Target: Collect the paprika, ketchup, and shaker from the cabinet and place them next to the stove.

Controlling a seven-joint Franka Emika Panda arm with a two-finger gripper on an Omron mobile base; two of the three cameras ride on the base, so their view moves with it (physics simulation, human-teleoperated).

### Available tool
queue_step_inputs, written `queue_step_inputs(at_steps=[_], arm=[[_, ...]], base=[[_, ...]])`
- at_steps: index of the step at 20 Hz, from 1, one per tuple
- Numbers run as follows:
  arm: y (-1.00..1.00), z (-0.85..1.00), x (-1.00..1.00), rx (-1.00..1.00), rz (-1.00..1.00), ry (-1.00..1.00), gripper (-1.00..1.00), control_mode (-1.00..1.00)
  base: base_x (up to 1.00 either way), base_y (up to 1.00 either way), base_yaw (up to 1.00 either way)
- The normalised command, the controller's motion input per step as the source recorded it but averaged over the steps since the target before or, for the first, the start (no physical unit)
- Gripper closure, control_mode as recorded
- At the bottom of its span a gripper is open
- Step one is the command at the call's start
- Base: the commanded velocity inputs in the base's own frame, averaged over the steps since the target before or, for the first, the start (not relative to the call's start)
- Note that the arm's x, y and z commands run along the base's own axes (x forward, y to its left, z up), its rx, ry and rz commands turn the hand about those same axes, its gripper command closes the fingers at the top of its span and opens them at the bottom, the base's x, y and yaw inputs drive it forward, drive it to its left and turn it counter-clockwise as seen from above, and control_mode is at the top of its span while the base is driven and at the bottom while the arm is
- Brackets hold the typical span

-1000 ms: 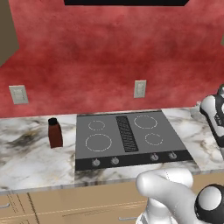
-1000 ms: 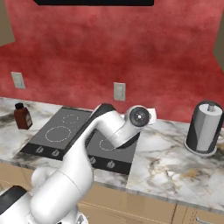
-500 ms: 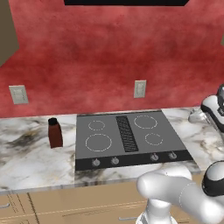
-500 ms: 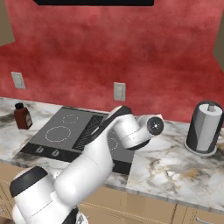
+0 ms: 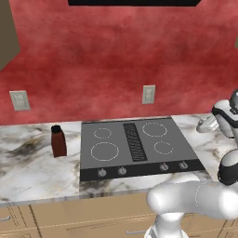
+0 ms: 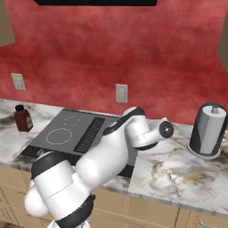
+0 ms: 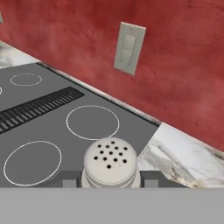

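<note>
Gripper (image 7: pixel 111 183) clenched on the shaker (image 7: pixel 111 165), carried over the counter (stove at 9 o'clock): premature release would drop it on the counter.

Paprika (image 6: pixel 22 119) left of stove (image 6: pixel 67 136), arm over counter, paper towel roll (image 6: pixel 208 129) right

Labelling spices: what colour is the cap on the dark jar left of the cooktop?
Black, clearest in the left base view: brown jar.
</note>
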Motion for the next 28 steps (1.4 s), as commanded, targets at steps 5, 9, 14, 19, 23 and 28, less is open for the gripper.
queue_step_inputs(at_steps=[5, 9, 14, 19, 23, 28], arm=[[-0.07, -0.29, 0.34, 0.00, 0.10, 0.01, 1.00, -1.00], [-0.11, -0.28, 0.29, 0.00, 0.09, 0.02, 1.00, -1.00], [-0.09, -0.24, 0.03, 0.00, 0.05, 0.00, 1.00, -1.00], [-0.02, -0.20, 0.00, 0.00, 0.01, 0.03, 1.00, -1.00], [0.07, -0.18, 0.02, 0.00, 0.00, 0.11, 1.00, -1.00], [0.01, -0.26, 0.00, 0.00, 0.00, 0.10, 1.00, -1.00]], base=[[0.00, 0.00, 0.00], [0.00, 0.00, 0.00], [0.00, 0.00, 0.00], [0.00, 0.00, 0.00], [0.00, 0.00, 0.00], [0.00, 0.00, 0.00]])
